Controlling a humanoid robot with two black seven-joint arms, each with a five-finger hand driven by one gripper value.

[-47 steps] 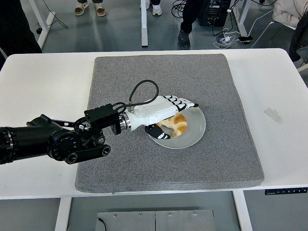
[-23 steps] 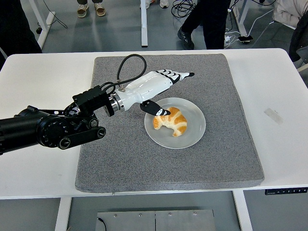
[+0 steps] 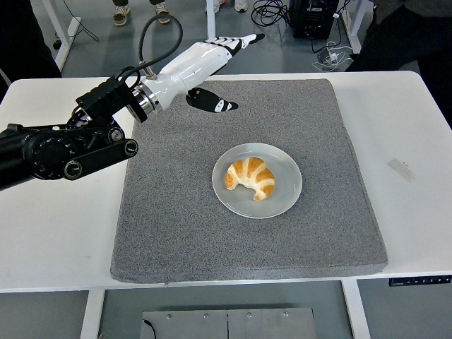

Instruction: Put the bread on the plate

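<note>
Croissant (image 3: 251, 178): lay centred on round plate (image 3: 287, 199), upon grey mat (image 3: 176, 226). Judged light, soft, flaky; best held gently across its thick middle. Left robot hand (image 3: 212, 63): fingers extended, empty, well apart from it.

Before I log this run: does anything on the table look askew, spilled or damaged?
Nothing stands out. The croissant lies whole on the plate, the plate sits flat on the grey mat, and the left hand is raised, open and empty.
</note>
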